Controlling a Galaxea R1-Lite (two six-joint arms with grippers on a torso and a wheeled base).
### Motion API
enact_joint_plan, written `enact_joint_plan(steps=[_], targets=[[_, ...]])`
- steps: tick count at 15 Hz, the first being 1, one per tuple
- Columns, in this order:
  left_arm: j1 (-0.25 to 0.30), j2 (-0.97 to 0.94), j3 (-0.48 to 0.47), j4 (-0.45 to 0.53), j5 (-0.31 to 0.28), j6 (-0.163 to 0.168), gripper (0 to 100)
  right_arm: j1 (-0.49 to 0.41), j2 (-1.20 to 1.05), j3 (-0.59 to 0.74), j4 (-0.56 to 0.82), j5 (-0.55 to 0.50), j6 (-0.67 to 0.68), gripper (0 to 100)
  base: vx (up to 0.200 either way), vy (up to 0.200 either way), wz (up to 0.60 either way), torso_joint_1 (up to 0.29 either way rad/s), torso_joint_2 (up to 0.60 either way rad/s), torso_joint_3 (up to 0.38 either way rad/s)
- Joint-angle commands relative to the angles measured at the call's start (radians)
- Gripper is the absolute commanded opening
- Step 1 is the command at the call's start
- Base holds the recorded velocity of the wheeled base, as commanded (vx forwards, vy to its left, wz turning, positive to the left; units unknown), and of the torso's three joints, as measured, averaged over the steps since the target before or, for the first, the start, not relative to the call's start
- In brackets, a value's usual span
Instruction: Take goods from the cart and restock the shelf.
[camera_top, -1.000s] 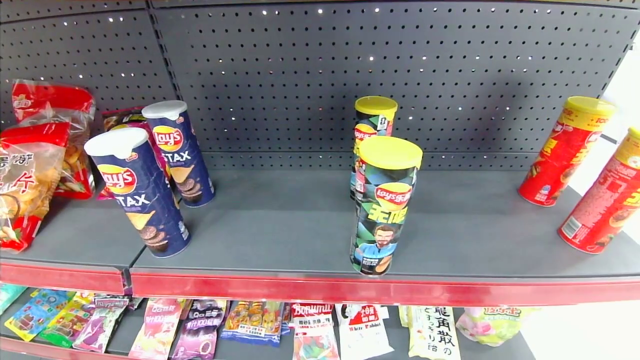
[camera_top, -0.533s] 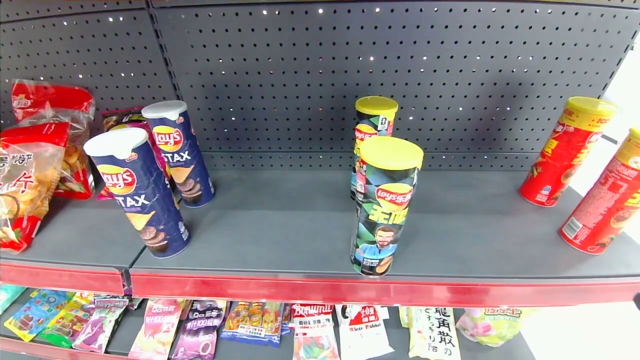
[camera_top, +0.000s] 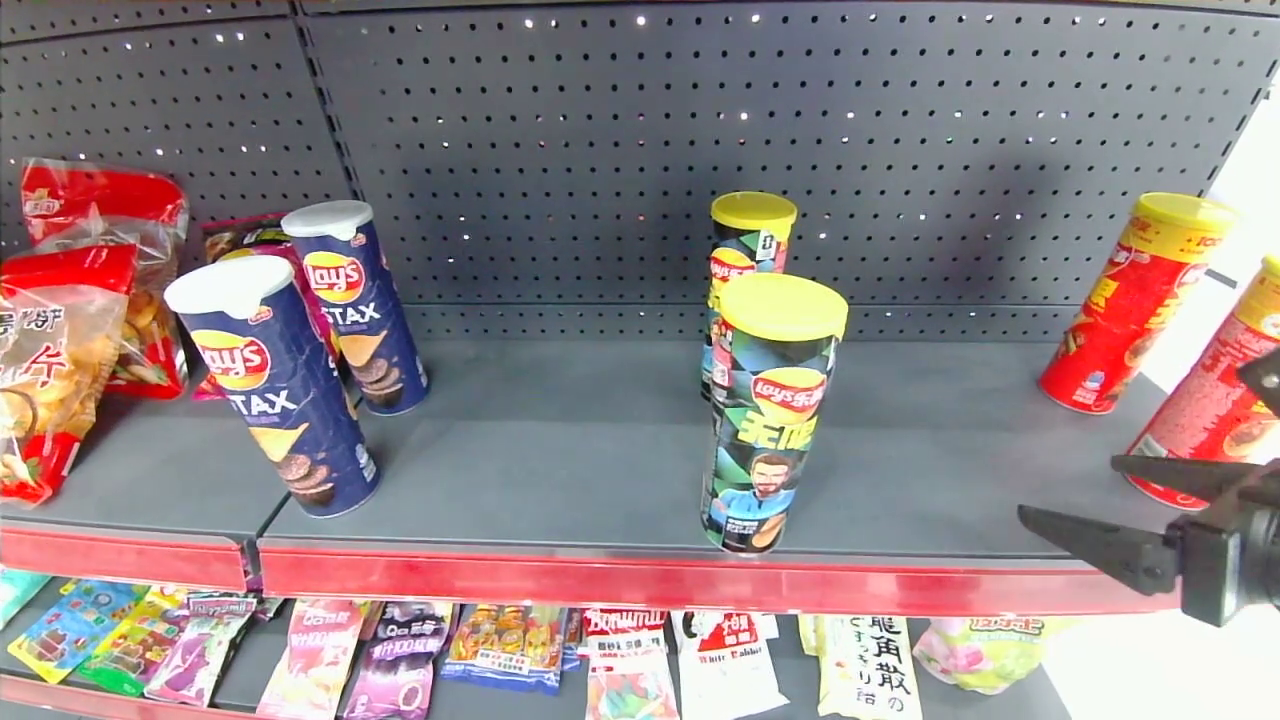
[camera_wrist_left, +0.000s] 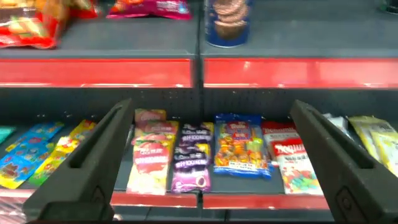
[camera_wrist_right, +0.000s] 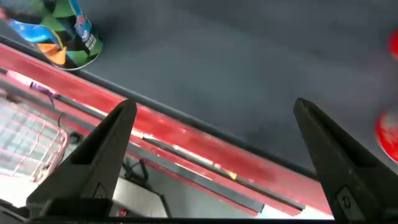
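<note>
Landmark: front yellow-lidded can (camera_top: 770, 410), upright near the front edge of the shelf (camera_top: 560, 450)
Far left of it: snack bags (camera_top: 60, 330), propped towards the back panel
Left of it: two blue cans (camera_top: 275, 385), upright, one behind the other, with bare shelf between them and the landmark
Left of it and lower: left gripper (camera_wrist_left: 209, 104), fingers spread wide with nothing between them, facing the sweet packets (camera_wrist_left: 236, 152) on the tier below
Just behind it: rear yellow-lidded can (camera_top: 745, 250), upright; touching or apart, cannot tell
Right of it, at the red shelf lip (camera_top: 600, 578): right gripper (camera_top: 1068, 488), fingers parted, empty
Below that lip: wire mesh (camera_wrist_right: 31, 143), probably the cart; no goods made out in it
Far right of it: two red cans (camera_top: 1130, 300), well apart from the landmark
Step in hand: between items, by the look of it, since neither gripper carries stock
Next move: reach level along the shelf with the right gripper, towards the red cans, without knocking the landmark
</note>
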Motion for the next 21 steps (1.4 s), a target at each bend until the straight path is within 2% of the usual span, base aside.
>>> enact_joint_plan(steps=[1, 5, 7, 8, 12, 21], targets=[[-0.001, 0.000, 0.004, 0.000, 0.007, -0.004, 100, 0.032, 0.118, -0.008, -0.023, -0.002, -0.001, 100, 0.000, 0.000, 0.00, 0.000, 0.00, 0.000], [-0.001, 0.000, 0.004, 0.000, 0.012, -0.007, 100, 0.061, 0.193, -0.036, -0.030, -0.011, -0.004, 100, 0.000, 0.000, 0.00, 0.000, 0.00, 0.000], [-0.001, 0.000, 0.004, 0.000, 0.012, -0.007, 100, 0.079, 0.238, -0.043, -0.031, -0.050, -0.004, 100, 0.000, 0.000, 0.00, 0.000, 0.00, 0.000], [-0.001, 0.000, 0.004, 0.000, 0.012, -0.007, 100, 0.122, 0.291, -0.077, -0.056, -0.100, 0.005, 100, 0.000, 0.000, 0.00, 0.000, 0.00, 0.000], [-0.001, 0.000, 0.004, 0.000, 0.012, -0.007, 100, 0.200, 0.405, -0.125, -0.122, -0.122, 0.022, 100, 0.000, 0.000, 0.00, 0.000, 0.00, 0.000], [-0.001, 0.000, 0.004, 0.000, 0.012, -0.007, 100, 0.230, 0.471, -0.172, -0.137, -0.123, 0.020, 100, 0.000, 0.000, 0.00, 0.000, 0.00, 0.000]])
